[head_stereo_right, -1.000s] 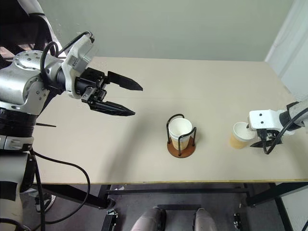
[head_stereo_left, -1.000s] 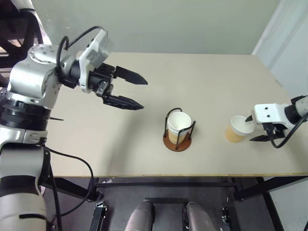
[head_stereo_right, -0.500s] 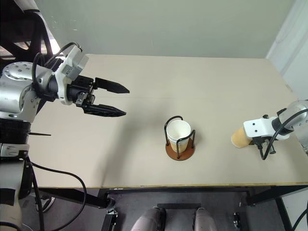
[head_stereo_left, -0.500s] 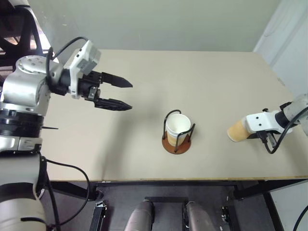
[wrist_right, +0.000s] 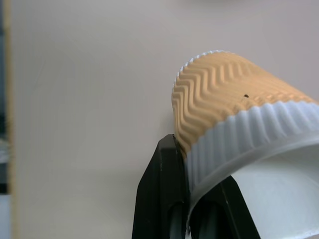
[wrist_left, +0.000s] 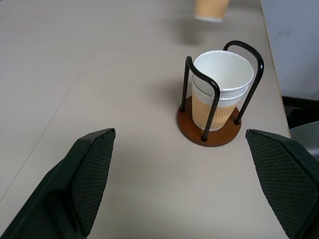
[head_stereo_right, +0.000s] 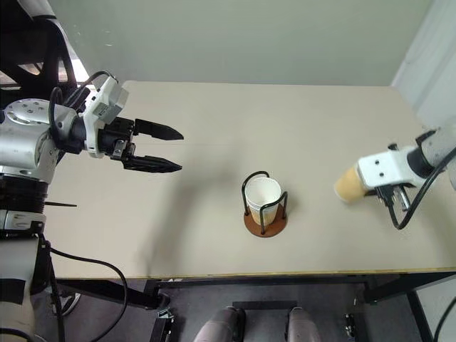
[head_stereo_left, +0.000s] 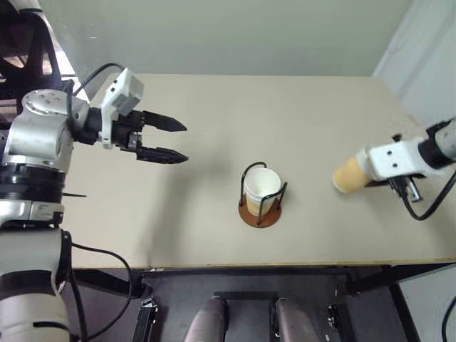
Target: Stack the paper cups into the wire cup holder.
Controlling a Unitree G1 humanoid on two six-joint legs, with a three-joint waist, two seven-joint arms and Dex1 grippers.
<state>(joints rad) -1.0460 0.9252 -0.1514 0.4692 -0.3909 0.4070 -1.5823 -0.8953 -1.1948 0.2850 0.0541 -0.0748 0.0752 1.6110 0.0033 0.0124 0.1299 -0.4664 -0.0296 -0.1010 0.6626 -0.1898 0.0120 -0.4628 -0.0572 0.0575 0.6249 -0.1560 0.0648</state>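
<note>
Right hand (wrist_right: 187,211) pinched shut on the wall of 1 cup (head_stereo_left: 350,174), 1 finger inside the rim and 1 outside, cup tipped on its side, base toward the holder (head_stereo_left: 261,196), lifted off the worktop (head_stereo_left: 299,121). Light, thin paper by the look of it: likely to crease or ovalise under a hard squeeze, so a gentle rim pinch suits; ribbed outside should give friction, smooth white inside less so. Needs turning upright before dropping in. Holder near the worktop's middle, well apart from the held cup, with 2 nested cups (wrist_left: 221,89) already between its wire loops. Left hand (head_stereo_left: 165,140) spread wide, holding nothing, hanging above the worktop's left part, pointing toward the holder.
</note>
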